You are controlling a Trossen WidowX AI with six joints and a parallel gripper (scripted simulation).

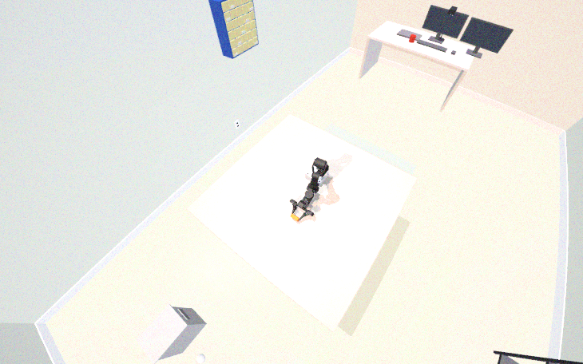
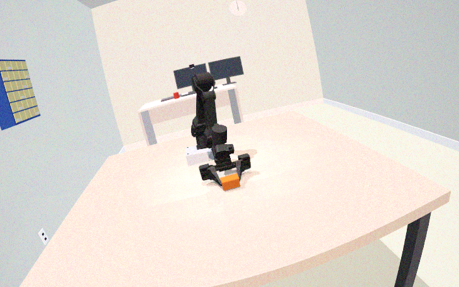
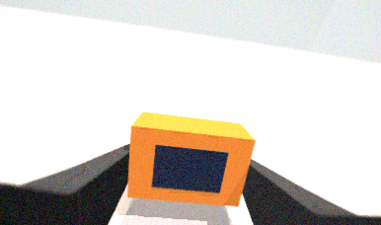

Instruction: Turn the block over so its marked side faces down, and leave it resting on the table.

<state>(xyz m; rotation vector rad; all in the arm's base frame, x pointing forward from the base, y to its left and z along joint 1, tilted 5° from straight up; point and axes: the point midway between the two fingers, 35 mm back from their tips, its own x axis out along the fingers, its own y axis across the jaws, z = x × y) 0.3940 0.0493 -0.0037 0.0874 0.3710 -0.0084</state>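
Note:
The orange block (image 1: 295, 218) (image 2: 230, 182) (image 3: 140, 165) is held between the fingers of my gripper (image 1: 297, 215) (image 2: 230, 180) (image 3: 190, 167), which is shut on it. In the wrist view its dark blue mark (image 3: 190, 169) faces the camera, back toward the arm. The faces seen in the exterior view are plain orange. The arm reaches forward and low, and the block is tilted, close over the table (image 1: 257, 189) (image 2: 295, 213) (image 3: 65, 89). I cannot tell whether its lower edge touches the table.
The arm's white base (image 2: 198, 157) stands behind the gripper on the table. The table's far edge crosses the top of the wrist view. A desk (image 1: 386, 33) (image 2: 188, 101) with two monitors and a red mug (image 1: 412, 38) (image 2: 176, 95) stands away from the table.

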